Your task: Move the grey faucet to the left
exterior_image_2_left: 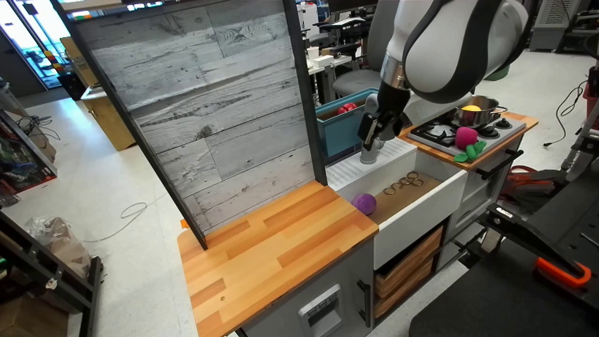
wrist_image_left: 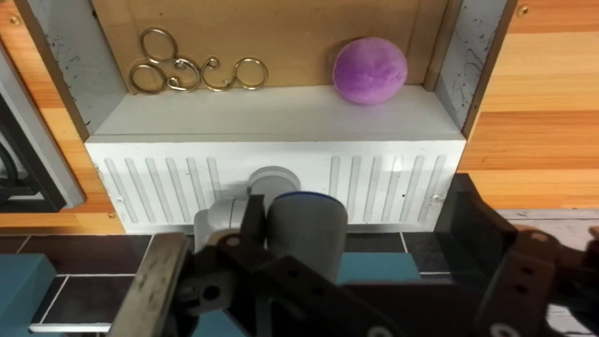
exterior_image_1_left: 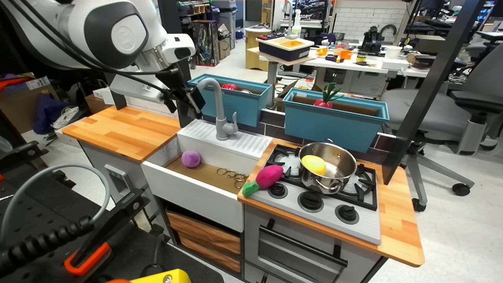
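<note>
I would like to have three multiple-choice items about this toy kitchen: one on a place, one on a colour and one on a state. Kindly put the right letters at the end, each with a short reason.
1. Where does the grey faucet stand?
A. On the stove
B. On the wooden counter
C. On the white ribbed ledge

2. Which colour is the toy in the steel pot?
A. Purple
B. Yellow
C. Green

3. In which state is the gripper?
A. Open
B. Shut on the purple ball
C. Shut with nothing in it

1: C, as both exterior views show its base on that ledge.
2: B, as both exterior views show its yellow surface inside the pot.
3: A, as the wrist view shows its jaws well apart.
</note>
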Controlling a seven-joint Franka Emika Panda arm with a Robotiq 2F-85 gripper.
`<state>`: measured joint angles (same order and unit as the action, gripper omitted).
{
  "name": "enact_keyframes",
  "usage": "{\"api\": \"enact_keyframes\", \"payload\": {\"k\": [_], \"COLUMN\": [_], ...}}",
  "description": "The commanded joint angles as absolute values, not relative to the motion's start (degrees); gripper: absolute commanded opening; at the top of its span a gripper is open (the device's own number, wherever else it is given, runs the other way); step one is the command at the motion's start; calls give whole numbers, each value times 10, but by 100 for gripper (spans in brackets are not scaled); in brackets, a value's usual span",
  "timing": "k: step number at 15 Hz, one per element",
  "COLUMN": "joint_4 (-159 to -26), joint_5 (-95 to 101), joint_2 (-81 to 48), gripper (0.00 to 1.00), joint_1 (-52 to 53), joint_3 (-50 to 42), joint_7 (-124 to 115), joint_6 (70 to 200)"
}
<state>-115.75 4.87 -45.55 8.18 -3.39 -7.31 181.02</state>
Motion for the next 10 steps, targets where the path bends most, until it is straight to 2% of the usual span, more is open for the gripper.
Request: {"api": "enact_keyframes", "payload": {"k": [1, 10], "joint_4": [-1153, -1140], "joint_5": [28, 38], "joint_2": [-444, -435], "gripper": [100, 100], "joint_1": [66, 19], "joint_3": [5, 111], "joint_7": [-53, 20], "joint_6": [1763, 1744]}}
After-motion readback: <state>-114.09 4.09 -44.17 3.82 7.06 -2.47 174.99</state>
